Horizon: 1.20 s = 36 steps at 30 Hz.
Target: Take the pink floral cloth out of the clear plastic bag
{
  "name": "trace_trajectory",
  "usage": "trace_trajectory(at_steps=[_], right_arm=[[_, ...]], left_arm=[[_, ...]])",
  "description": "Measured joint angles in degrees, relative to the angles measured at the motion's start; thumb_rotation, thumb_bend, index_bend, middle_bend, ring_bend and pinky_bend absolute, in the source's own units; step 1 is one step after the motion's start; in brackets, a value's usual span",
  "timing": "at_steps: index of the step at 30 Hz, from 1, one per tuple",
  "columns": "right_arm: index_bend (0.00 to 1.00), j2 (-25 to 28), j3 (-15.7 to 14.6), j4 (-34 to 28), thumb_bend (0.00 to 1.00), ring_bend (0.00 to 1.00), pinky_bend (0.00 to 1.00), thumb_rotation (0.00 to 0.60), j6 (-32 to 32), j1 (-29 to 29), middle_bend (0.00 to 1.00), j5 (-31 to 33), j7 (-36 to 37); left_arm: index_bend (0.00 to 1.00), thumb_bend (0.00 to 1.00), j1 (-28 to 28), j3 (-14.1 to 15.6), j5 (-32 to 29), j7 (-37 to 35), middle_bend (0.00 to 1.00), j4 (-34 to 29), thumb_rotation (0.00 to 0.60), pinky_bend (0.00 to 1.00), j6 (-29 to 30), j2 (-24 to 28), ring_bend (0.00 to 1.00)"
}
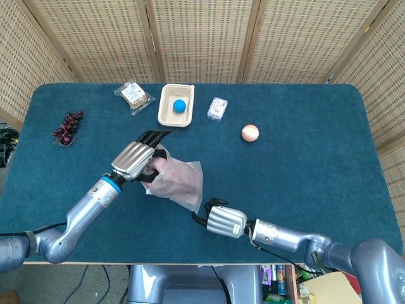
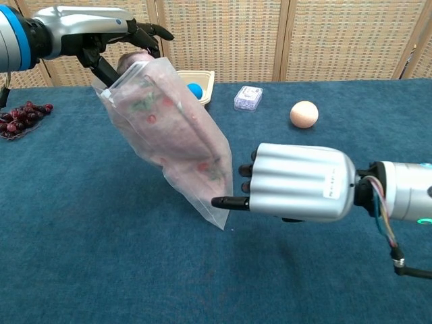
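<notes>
Broadly, the blue table lies bare over most of its right half and along the near edge; its far strip carries a snack packet, a cream tray with a blue ball in it, a small clear box and an egg set a little nearer, while a bunch of grapes sits close to the left edge; wicker screens stand behind the far edge.

The plastic bag hangs left of the table's middle, lifted by its mouth; the left hand grips that upper end, fingers closed over the rim; the pink cloth fills the inside, its top showing at the mouth; the bag's long axis slants from upper left by the hand down to the right, and its lower corner points at the tabletop, at or just above the surface.

The right hand is low near the front edge, its back to the chest camera, fingers partly curled and holding nothing; one dark fingertip reaches the bag's bottom corner, though whether it touches I cannot tell.
</notes>
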Motion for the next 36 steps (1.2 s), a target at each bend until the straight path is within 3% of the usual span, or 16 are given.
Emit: trace_trajectory(at_steps=[13,28,36], right_arm=[[0.21,-3.5,3.78,-3.28,0.0,0.59,0.76,0.6,-11.06,2.25,0.73,3.47,-11.88],[0.21,-6.79,7.55,-5.81,0.0,0.6,0.77,0.6,-19.58,2.2,0.74,9.33,-24.97],[0.35,-8.86,9.48,-5.5,0.0,0.61,0.77,0.6,-22.3,2.16,0.75,13.01,-28.94]], left_arm=[[0.66,0.51,-1.3,0.14,-1.69,-0.06,0.0,0.0,0.6,0.0,-0.64,-0.74,0.0],[0.67,0.51,-1.95,0.53,-3.09,-0.27,0.0,-0.58,0.6,0.0,-0.88,-0.49,0.0],[0.67,0.51,-1.94,0.97,-2.69,-0.96,0.0,-0.36,0.6,0.0,-1.11,-0.09,0.0]])
